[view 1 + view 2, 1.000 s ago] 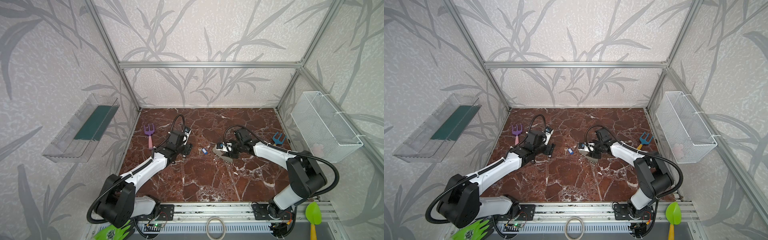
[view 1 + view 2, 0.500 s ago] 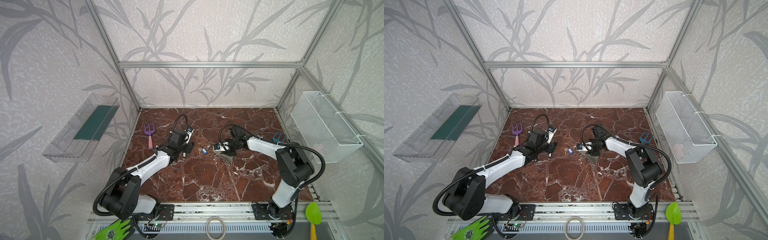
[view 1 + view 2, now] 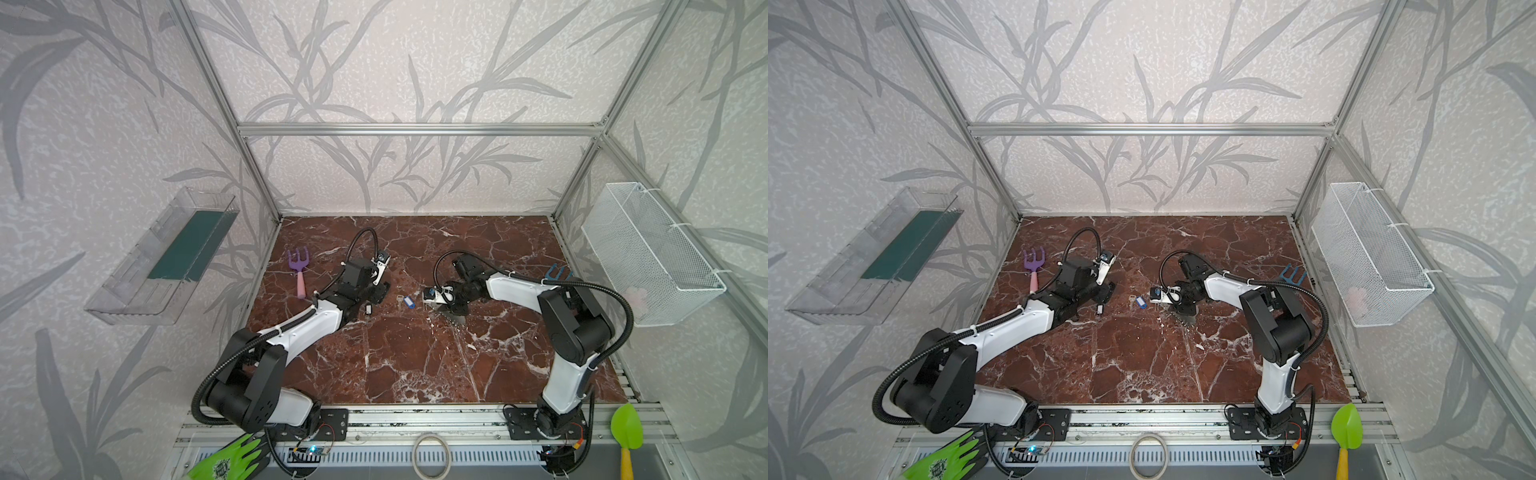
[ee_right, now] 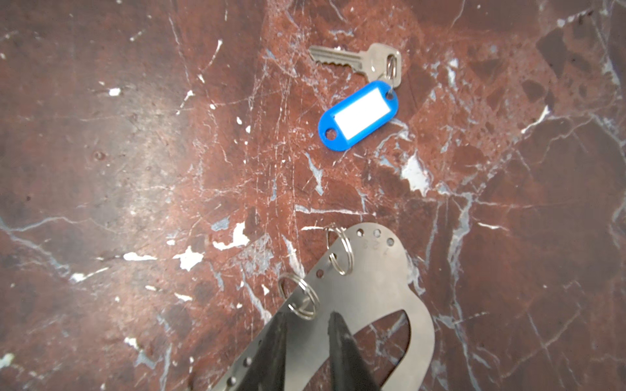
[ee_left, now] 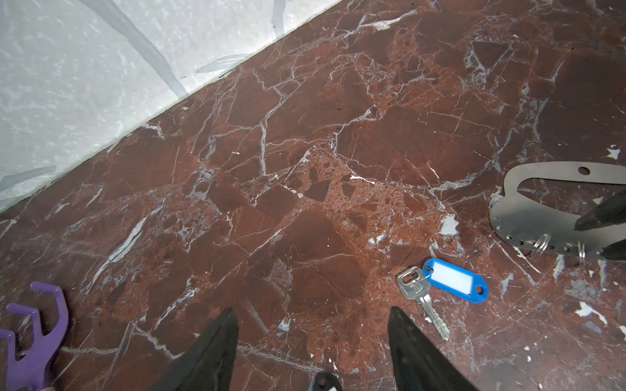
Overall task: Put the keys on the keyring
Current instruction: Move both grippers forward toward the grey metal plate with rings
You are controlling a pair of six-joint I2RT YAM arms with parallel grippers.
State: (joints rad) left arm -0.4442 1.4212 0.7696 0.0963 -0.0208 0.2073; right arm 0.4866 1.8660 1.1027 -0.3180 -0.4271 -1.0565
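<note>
On the red marble floor, the keyring is a flat grey plate with an oval cut-out and two wire loops; it also shows in both top views. My right gripper is shut on the band between the plate's holed edge and the cut-out. One of the keys, silver with a blue tag, lies loose just beyond the plate. The other key, with a black-and-white head, lies under my left gripper, which is open and holds nothing.
A purple toy rake lies at the left wall and a blue one at the right. A white wire basket hangs on the right wall, a clear tray on the left. A pale tape ring sits on the front rail.
My right gripper's jaws have narrowed from wide apart onto the keyring's band, and that arm's elbow has swung inward. The left gripper has shifted slightly toward the keys.
</note>
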